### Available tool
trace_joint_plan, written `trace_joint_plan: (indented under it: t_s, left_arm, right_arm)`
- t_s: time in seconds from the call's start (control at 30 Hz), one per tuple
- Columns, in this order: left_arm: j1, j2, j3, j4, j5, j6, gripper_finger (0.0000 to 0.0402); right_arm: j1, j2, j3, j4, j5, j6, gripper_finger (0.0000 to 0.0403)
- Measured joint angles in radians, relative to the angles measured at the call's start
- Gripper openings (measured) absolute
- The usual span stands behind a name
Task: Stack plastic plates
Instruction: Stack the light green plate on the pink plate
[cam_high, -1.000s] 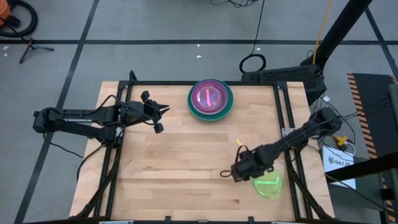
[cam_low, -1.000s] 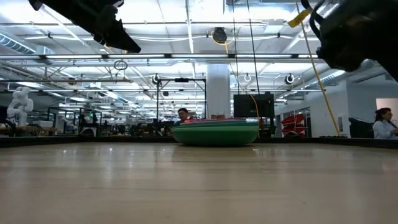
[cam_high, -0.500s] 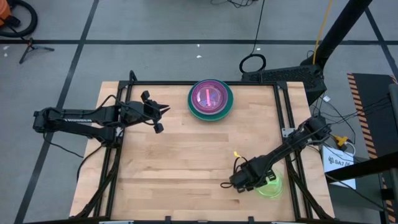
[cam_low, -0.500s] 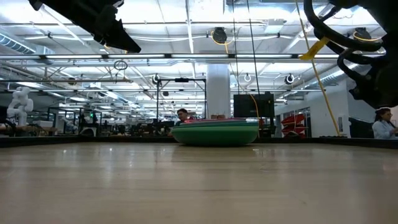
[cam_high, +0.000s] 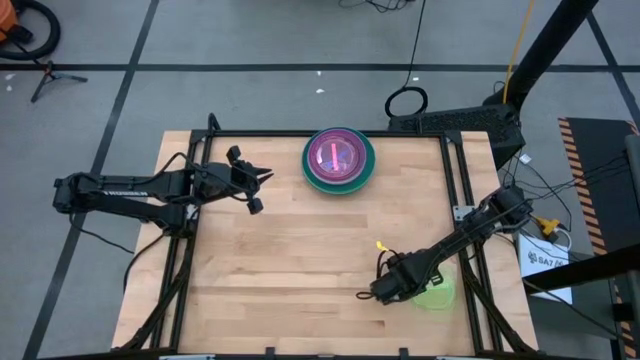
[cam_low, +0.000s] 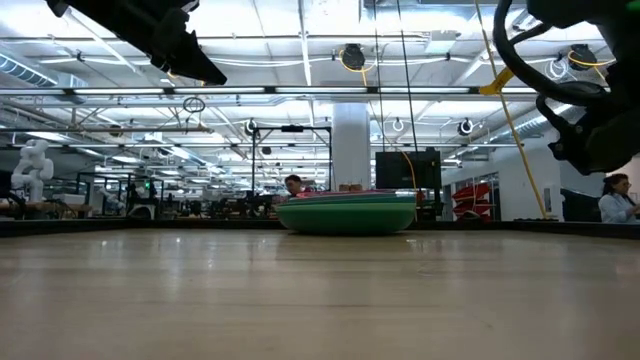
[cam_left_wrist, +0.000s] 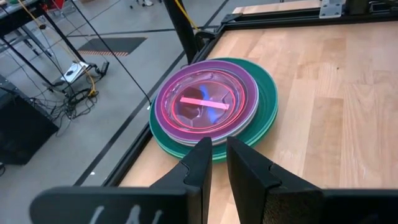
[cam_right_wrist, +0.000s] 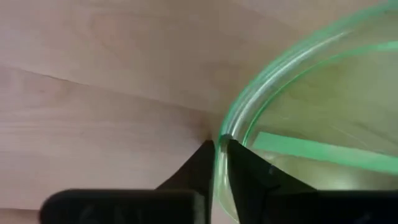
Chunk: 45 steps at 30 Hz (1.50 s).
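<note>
A stack of plastic plates (cam_high: 338, 158) stands at the table's far edge, dark green at the bottom, then teal, purple and pink on top. It also shows in the low view (cam_low: 348, 212) and the left wrist view (cam_left_wrist: 208, 106). A translucent lime plate (cam_high: 437, 296) lies near the table's near right corner. My right gripper (cam_high: 385, 291) is down at that plate's left side, shut on its rim. My left gripper (cam_high: 260, 188) hangs slightly open above the table's left part, pointing at the stack, and touches nothing. My right gripper pinches the lime plate's rim (cam_right_wrist: 221, 135) on the side facing the table's left. One finger (cam_right_wrist: 245, 165) is inside the plate and the other (cam_right_wrist: 198, 165) outside. The fingers come from above, pointing down. Whether the plate is off the wood, I cannot tell.
Bare wood (cam_high: 300, 260) lies between the stack and the lime plate. A black frame rail (cam_high: 462, 200) runs along the table's right edge beside the right arm. The low view shows the right arm (cam_low: 590, 120) high at the side and a room with people beyond.
My right gripper has moved toward the table's near edge and down, ending at the lime plate's left rim. The left arm and the stack have kept still.
</note>
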<state>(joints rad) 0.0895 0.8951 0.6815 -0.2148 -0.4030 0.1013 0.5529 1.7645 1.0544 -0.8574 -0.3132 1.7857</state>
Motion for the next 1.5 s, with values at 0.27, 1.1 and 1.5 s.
trace_joint_plan:
  t_s: [0.27,1.1,1.5]
  left_arm:
    - [0.0,0.0,0.0,-0.001,0.0,0.0,0.0058]
    - [0.0,0.0,0.001,0.04,0.0,0.008,0.0058]
    - [0.0,0.0,0.001,0.054,0.0,0.006,0.0058]
  right_arm:
    - [-0.007,-0.004,0.012,-0.006,0.022,-0.08,0.0004]
    - [-0.263,-0.004,0.491,-0.541,0.718,-1.011,0.0]
    - [-0.717,-0.004,0.508,-0.043,0.787,-2.178,0.0]
